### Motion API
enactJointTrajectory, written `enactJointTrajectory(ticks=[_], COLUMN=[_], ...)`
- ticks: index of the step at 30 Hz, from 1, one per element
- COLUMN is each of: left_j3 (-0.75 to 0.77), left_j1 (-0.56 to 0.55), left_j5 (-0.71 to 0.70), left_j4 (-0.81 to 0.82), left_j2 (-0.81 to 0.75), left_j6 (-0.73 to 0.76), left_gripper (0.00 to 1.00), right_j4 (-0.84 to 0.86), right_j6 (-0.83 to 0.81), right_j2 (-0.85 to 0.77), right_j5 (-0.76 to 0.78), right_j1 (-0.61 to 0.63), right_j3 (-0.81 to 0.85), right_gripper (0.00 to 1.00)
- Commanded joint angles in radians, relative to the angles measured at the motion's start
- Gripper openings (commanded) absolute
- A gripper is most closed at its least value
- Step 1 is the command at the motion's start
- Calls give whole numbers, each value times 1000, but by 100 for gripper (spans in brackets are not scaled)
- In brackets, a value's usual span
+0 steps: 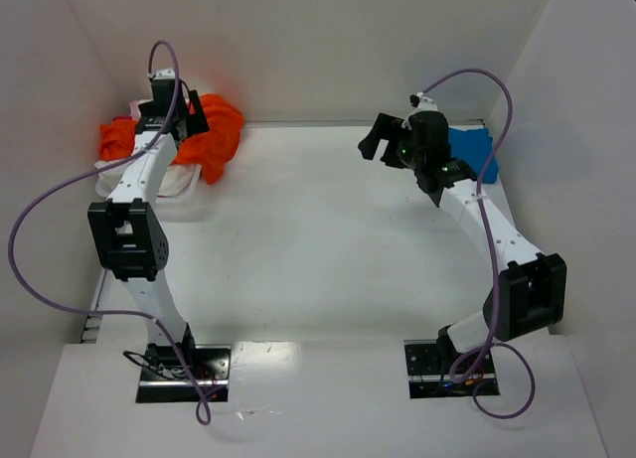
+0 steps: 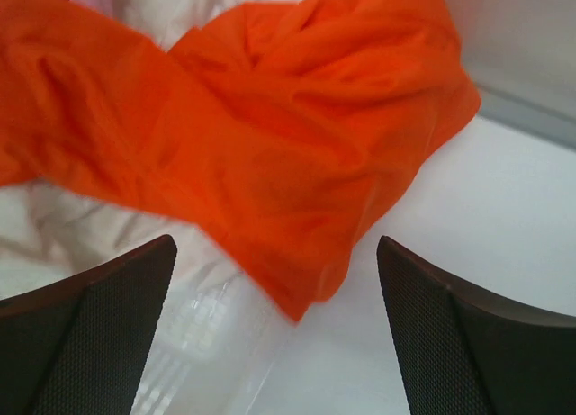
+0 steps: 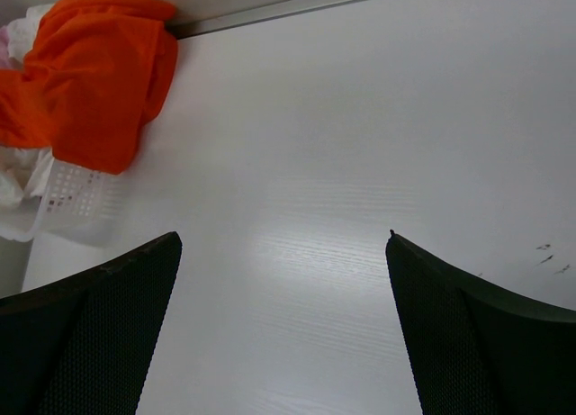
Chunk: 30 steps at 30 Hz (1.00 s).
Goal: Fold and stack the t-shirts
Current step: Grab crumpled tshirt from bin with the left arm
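Note:
A crumpled bright orange t-shirt (image 1: 214,135) hangs over a white basket (image 1: 174,180) at the table's back left, with white cloth (image 1: 114,180) and a bit of pink cloth (image 1: 136,107) under it. My left gripper (image 1: 189,115) hovers over it, open and empty; in the left wrist view the orange t-shirt (image 2: 270,136) fills the frame above the spread fingers (image 2: 108,325). A folded blue t-shirt (image 1: 469,145) lies at the back right, partly hidden by my right arm. My right gripper (image 1: 383,140) is open and empty above bare table (image 3: 297,253).
White walls enclose the table on the left, back and right. The basket (image 3: 63,194) with the orange t-shirt (image 3: 90,73) also shows far off in the right wrist view. Purple cables loop off both arms.

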Motion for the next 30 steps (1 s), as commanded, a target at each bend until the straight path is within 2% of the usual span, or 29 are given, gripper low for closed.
enactJointTrajectory(ticks=[1,10,12,13,17,21,25,28,30], left_j3=[80,194,194,194,172,127,112,102,89], left_j1=[12,12,12,12,12,12,12,12,12], left_j5=[24,-9,-9,-9,0,0,22,34,41], left_j4=[80,43,43,51,60,94,100,100,111], left_j2=[134,310,319,320,300,239,195,177,164], left_j6=[-27,-73,-82,-95,-106,-112,-97,-87,-87], left_gripper=[100,99,93,87,73,67,66,70,64], right_j4=[-33,-73,-86,-94,-96,-87,-78,-61,-58], right_j6=[-5,6,-2,-4,-4,-4,4,12,15], right_j2=[-3,27,37,37,37,37,37,11,1], right_j5=[5,5,16,16,16,6,6,-3,-3], right_j1=[-26,-35,-35,-35,-35,-35,-35,-35,-35], right_j3=[35,74,75,75,75,70,53,31,17], right_gripper=[100,100,100,100,100,100,100,100,100])
